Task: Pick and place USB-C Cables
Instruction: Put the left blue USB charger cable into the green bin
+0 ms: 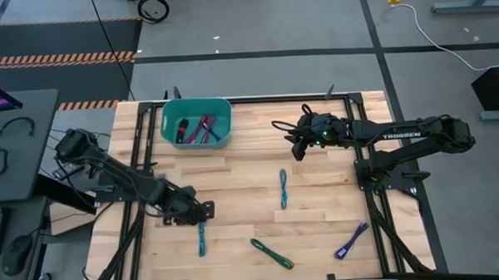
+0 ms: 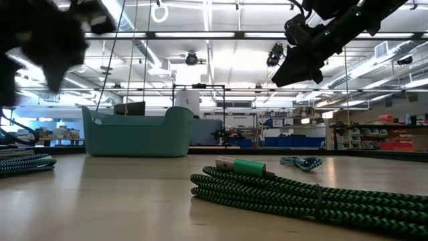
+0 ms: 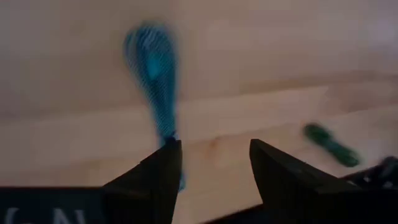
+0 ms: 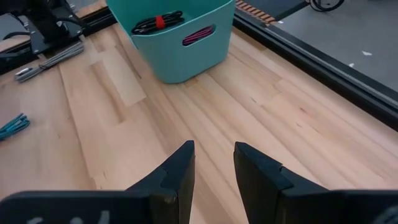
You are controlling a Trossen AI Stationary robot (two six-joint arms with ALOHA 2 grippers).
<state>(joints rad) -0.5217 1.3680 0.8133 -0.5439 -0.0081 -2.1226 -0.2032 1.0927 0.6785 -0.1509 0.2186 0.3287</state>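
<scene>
Five cable bundles lie flat on the wooden table: a teal one (image 1: 200, 239), a second teal one (image 1: 283, 189), a green one, a purple one and a grey one. A teal bin (image 1: 196, 123) at the far side holds a red-black bundle (image 4: 157, 22) and magenta ones (image 1: 206, 129). My left gripper (image 1: 204, 212) is open and hovers above the near teal cable (image 3: 152, 68), one finger over its end. My right gripper (image 1: 298, 147) is open, raised over bare wood to the right of the bin (image 4: 180, 37).
A black frame (image 1: 363, 165) borders the tabletop on its left, right and far sides. The green cable (image 2: 301, 194) lies close to the near edge, and the second teal cable (image 2: 301, 161) sits mid-table. Bare wood shows between the bin and the loose cables.
</scene>
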